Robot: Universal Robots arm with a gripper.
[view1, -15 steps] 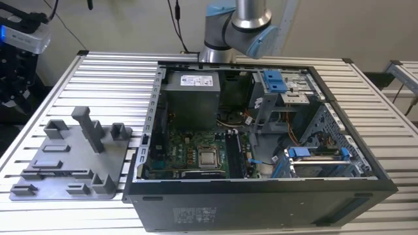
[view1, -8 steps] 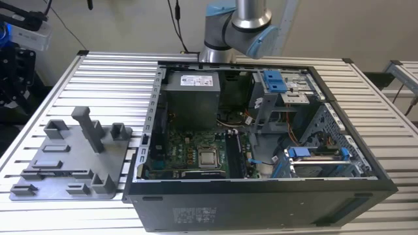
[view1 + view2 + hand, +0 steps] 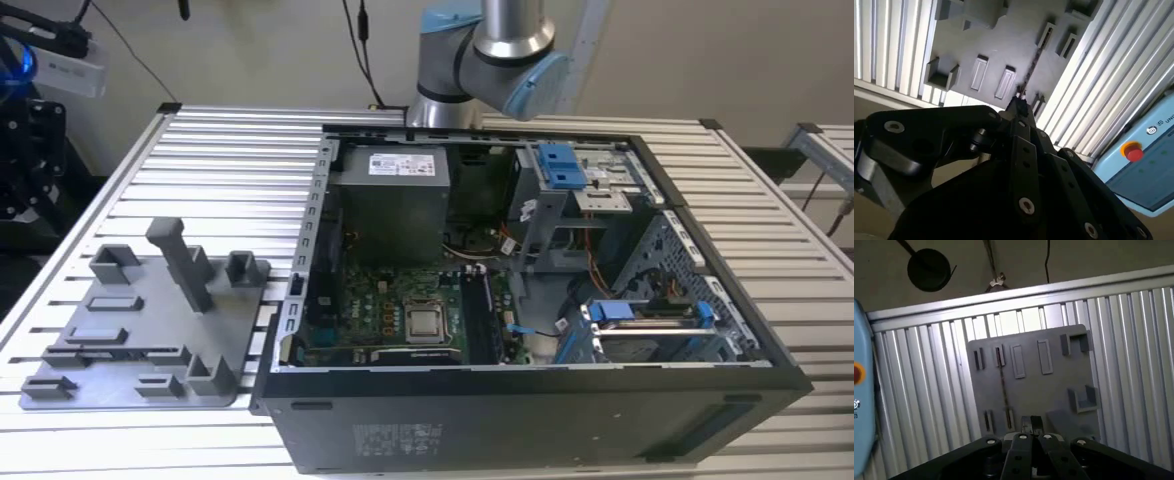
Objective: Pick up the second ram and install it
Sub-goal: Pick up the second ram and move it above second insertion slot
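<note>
The second ram (image 3: 1002, 385) stands on its edge in the grey plastic tray (image 3: 1054, 390), showing as a thin dark line between two pairs of slot posts. It also appears in the second wrist view, as the ram (image 3: 1031, 65) on the tray (image 3: 1004, 30). My gripper (image 3: 1030, 422) hangs high above the tray with its fingertips close together and nothing between them; its tip (image 3: 1018, 102) sits over the near end of the stick. In the exterior view the tray (image 3: 147, 320) lies at the left, beside the open computer case (image 3: 534, 290).
The green motherboard (image 3: 400, 310) lies inside the case, with a power supply (image 3: 390, 200) behind it and drive cages (image 3: 587, 190) at the exterior view's right. A light-blue pendant with a red button (image 3: 1133, 151) rests on the ribbed aluminium table (image 3: 214, 170).
</note>
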